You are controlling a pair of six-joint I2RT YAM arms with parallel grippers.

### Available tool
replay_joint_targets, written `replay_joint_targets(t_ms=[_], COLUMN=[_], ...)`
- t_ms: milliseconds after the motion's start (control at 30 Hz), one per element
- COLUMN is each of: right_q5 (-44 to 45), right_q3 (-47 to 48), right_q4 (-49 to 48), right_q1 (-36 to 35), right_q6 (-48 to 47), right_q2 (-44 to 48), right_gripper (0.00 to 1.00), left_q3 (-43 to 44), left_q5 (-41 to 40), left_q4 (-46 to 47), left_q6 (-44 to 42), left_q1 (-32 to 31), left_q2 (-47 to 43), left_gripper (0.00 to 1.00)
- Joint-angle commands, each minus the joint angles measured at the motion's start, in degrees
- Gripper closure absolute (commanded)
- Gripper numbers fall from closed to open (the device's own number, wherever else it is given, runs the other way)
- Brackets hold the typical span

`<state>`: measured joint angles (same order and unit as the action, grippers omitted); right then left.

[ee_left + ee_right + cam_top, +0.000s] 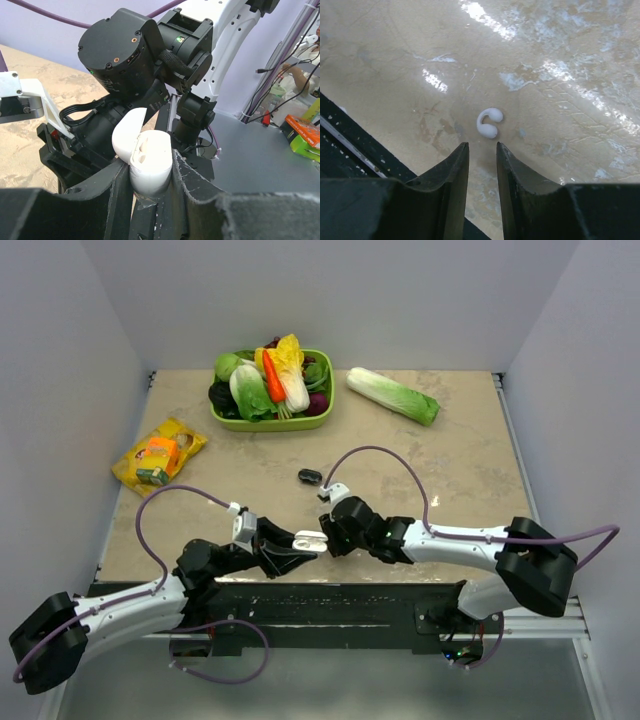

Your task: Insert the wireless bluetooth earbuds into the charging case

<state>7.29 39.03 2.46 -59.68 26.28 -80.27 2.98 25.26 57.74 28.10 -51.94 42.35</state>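
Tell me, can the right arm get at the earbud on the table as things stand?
Probably yes. The earbud lies bare on the table just beyond the right gripper, whose jaws stand apart and empty; nothing lies between. The case, held by the left gripper, does not show in that view.

Pale lilac-grey walls (330,300) are closing in a beige, marble-patterned surface (470,440) at nine, twelve and three o'clock, and a black plate (330,605) is running along its six o'clock edge with a grey strip (330,695) lying beyond it. In the right wrist view, bright patches of light (485,22) are glaring off the glossy surface toward twelve and two o'clock, while in the left wrist view a smooth grey ledge (260,150) is stretching off toward three o'clock.
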Motion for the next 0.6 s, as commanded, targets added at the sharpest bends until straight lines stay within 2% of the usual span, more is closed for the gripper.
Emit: replay_joint_targets(t_ms=[0, 100, 300, 433, 567], right_q5=[-1.8, 1.3, 9.1, 8.2, 6.7], right_q3=[3.9, 4.3, 3.6, 2.9, 2.5], right_q4=[-2.2, -1.8, 1.6, 1.8, 0.2], right_q1=[-1.1, -1.1, -1.1, -1.1, -1.1], right_q6=[-2.1, -1.3, 2.0, 2.5, 3.1], right_q2=[-1.4, -2.5, -2.2, -4.1, -6.4], right_gripper=[0.67, 0.68, 0.85, 0.96, 1.0], left_q3=[0.1, 0.1, 0.0, -0.3, -0.6], left_q5=[-0.7, -0.7, -1.0, -1.0, -0.9], left_q4=[1.9, 1.9, 1.0, 1.4, 2.2], left_q6=[-0.1, -0.1, -0.1, -0.1, 0.2], left_q1=[-0.4, -0.4, -0.4, -0.4, -0.4], left_q2=[-0.6, -0.7, -1.5, -1.3, -1.1], left_gripper=[1.0, 1.0, 1.0, 1.0, 1.0])
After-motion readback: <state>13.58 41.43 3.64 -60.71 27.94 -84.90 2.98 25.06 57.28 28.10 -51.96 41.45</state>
